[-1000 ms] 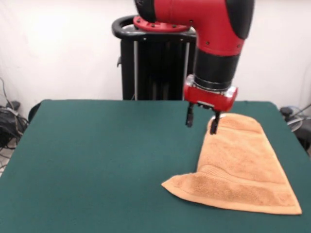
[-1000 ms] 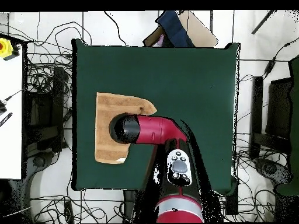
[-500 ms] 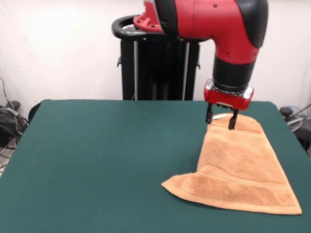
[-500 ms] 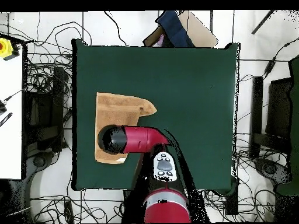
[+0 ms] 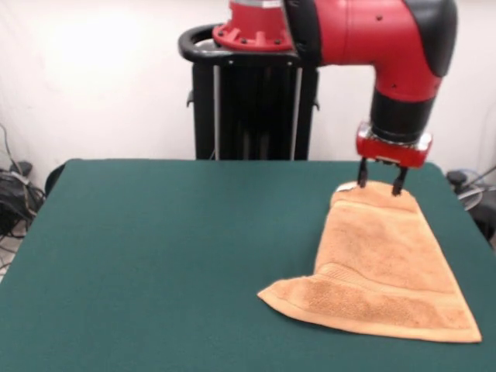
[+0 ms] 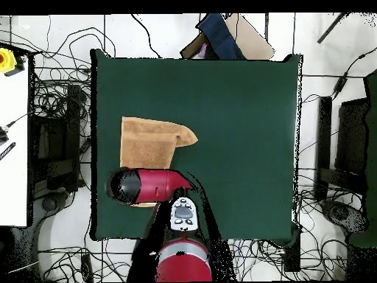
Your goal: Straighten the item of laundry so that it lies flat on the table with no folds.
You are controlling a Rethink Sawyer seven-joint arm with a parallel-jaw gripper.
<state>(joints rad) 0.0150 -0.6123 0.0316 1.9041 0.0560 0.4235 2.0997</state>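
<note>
1. One towel shows in the front view, light orange-tan, lying on the right part of the green table. It is folded: the shape narrows toward the far end, widens toward the near edge, and a pointed flap juts out to the left at the near side. A woven band runs across it near the near edge.
2. In the same view the red and black arm comes down from above at the right, and the gripper hangs over the towel's far end. Its two dark fingers are spread apart, one over each side of that narrow far edge, with the tips at or just above the cloth; nothing is held between them. A small white tag shows just left of the nearer finger.
3. From overhead, the towel lies in the left half of the table, with its pointed flap reaching toward the middle. The arm covers the towel's end nearest the robot's base, so the gripper itself is hidden here.
</note>
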